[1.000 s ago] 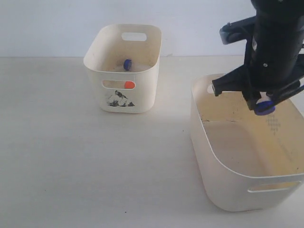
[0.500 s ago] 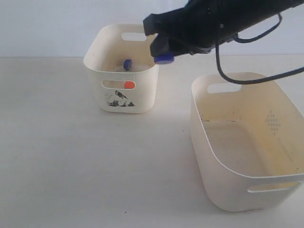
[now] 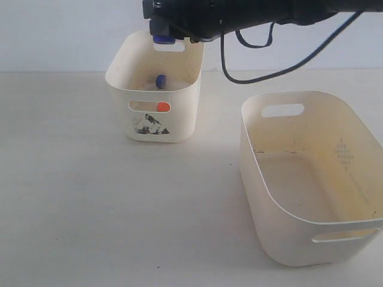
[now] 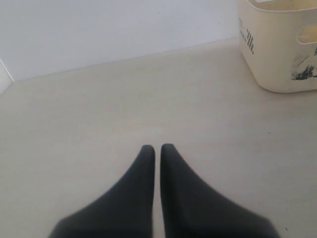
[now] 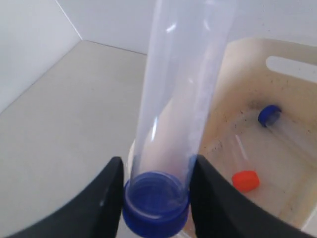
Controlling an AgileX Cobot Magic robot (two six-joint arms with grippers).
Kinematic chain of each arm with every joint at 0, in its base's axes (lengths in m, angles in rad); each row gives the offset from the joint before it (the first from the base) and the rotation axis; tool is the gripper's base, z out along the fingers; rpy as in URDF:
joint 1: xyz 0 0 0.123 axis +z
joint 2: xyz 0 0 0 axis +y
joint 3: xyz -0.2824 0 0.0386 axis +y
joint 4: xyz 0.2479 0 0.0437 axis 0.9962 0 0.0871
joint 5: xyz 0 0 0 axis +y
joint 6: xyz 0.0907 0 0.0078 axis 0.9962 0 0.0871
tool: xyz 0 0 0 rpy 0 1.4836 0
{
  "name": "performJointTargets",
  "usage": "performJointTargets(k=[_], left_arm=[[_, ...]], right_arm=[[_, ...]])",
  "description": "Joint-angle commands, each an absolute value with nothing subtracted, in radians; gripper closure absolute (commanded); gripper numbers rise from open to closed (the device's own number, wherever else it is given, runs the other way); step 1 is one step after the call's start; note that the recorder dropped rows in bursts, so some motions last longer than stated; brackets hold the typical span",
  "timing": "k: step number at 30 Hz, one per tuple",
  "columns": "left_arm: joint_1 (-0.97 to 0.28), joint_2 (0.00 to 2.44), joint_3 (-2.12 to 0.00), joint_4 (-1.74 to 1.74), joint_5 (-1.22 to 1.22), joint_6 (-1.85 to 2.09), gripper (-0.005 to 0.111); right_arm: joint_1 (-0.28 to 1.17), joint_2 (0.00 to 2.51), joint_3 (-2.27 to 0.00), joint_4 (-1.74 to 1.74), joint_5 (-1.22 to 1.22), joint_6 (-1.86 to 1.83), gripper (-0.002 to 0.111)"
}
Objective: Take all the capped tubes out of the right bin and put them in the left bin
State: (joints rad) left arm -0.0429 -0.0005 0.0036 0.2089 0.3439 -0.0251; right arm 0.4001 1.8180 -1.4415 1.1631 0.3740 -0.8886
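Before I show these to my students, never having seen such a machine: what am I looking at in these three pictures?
A robot with two arms, each ending in a two-fingered gripper. The wide picture comes from a camera off the arms; the other two from wrist cameras. On the table stand a small stickered bin and a larger bin. The right gripper holds a blue-capped tube above the small bin, where two more tubes lie. The left gripper is shut, holding nothing.
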Motion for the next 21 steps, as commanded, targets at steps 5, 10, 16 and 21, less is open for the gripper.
performJointTargets(k=[5,10,16,21], left_arm=[[-0.044,0.000,0.000,0.206,0.341,-0.035,0.102],[-0.044,0.000,0.000,0.206,0.341,-0.035,0.102],[-0.044,0.000,0.000,0.206,0.341,-0.035,0.102],[-0.044,0.000,0.000,0.206,0.341,-0.035,0.102]], right_arm=[[0.404,1.896,-1.548,1.166,0.315,-0.812,0.081],[0.402,1.794,-1.548,0.892,0.390,-0.741,0.109],[0.336,1.625,-1.548,0.448,0.762,-0.342,0.109],[0.328,1.521,-1.548,0.432,0.976,-0.342,0.109]])
